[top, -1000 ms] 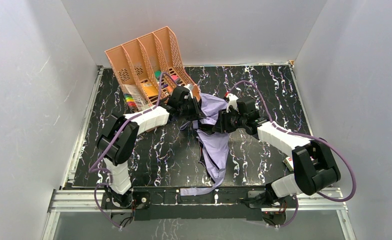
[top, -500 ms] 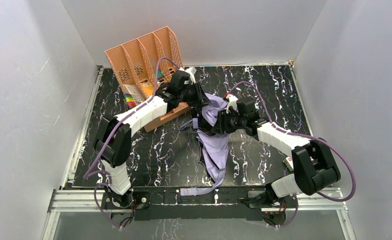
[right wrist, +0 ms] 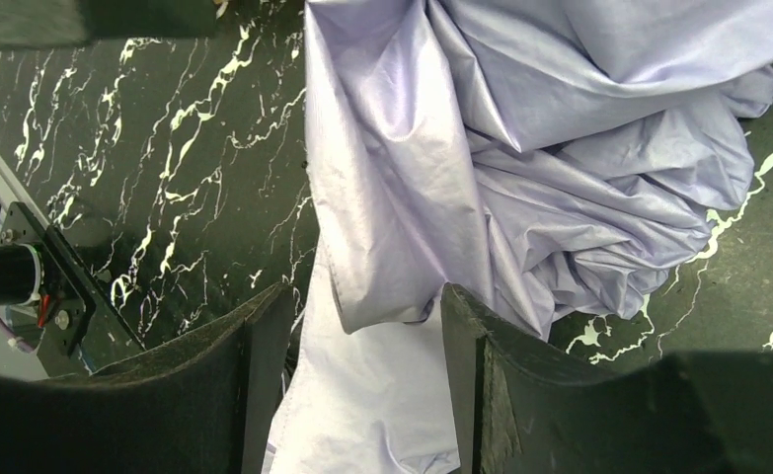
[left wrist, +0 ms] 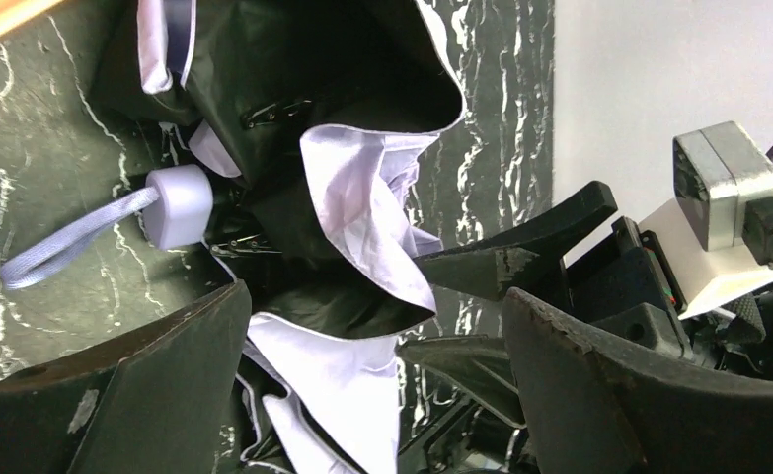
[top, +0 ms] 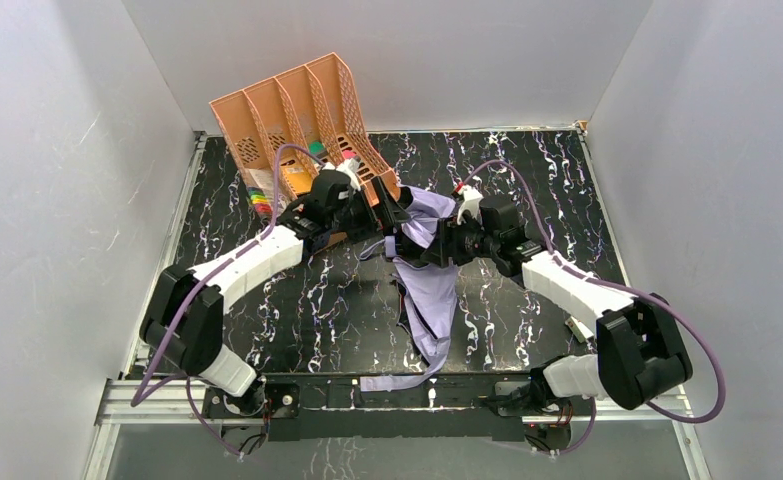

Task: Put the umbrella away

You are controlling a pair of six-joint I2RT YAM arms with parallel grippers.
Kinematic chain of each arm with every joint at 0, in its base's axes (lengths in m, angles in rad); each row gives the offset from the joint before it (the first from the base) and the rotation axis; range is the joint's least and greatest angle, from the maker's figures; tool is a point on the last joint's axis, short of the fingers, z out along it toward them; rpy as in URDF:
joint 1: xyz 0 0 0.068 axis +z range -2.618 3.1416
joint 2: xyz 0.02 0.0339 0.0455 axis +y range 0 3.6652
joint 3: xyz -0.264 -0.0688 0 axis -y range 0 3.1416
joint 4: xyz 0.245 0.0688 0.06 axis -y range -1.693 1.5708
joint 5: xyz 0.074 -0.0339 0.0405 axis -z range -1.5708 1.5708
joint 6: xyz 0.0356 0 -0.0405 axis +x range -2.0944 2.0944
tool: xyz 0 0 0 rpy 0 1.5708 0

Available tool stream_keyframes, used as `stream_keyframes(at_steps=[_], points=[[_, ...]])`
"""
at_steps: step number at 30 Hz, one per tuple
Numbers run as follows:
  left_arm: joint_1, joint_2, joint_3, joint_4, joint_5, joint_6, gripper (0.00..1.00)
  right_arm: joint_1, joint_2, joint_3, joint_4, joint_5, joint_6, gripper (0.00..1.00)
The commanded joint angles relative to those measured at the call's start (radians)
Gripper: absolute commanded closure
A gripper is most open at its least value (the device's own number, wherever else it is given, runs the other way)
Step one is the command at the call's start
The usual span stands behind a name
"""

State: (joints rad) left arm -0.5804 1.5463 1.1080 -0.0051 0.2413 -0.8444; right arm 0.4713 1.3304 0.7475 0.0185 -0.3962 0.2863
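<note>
Between our two sets of fingers, the umbrella (top: 429, 290) lies collapsed and rumpled on the tabletop (top: 297, 300). Our left gripper (left wrist: 372, 316) stands released, fingers wide and holding nothing; just ahead of them sits the small handle (left wrist: 180, 204) with its strap (left wrist: 71, 247). Our right gripper (right wrist: 362, 296) is spread too, with a loose fold of canopy lying unpinched between its fingers. We judge the fabric light, limp and slippery, so the stiff handle should give the firmer hold.

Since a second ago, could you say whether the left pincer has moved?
Yes. The left pincer has risen in front of the peach plastic file organiser, still over the pale lavender fabric umbrella.
</note>
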Motion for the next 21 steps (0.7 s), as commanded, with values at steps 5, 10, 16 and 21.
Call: stream_keyframes(at_steps=[5, 10, 16, 21], points=[[-0.045, 0.041, -0.093, 0.357, 0.07, -0.189, 0.09, -0.005, -0.077, -0.004, 0.06, 0.0, 0.029, 0.36], [-0.058, 0.111, -0.068, 0.402, 0.085, -0.22, 0.27, -0.006, -0.117, -0.02, 0.057, 0.01, 0.043, 0.37], [-0.063, 0.118, -0.087, 0.394, 0.075, -0.237, 0.29, -0.005, -0.162, -0.023, 0.026, 0.038, 0.05, 0.38], [-0.063, 0.128, -0.091, 0.427, 0.073, -0.246, 0.39, -0.005, -0.187, -0.032, 0.016, 0.044, 0.054, 0.41]])
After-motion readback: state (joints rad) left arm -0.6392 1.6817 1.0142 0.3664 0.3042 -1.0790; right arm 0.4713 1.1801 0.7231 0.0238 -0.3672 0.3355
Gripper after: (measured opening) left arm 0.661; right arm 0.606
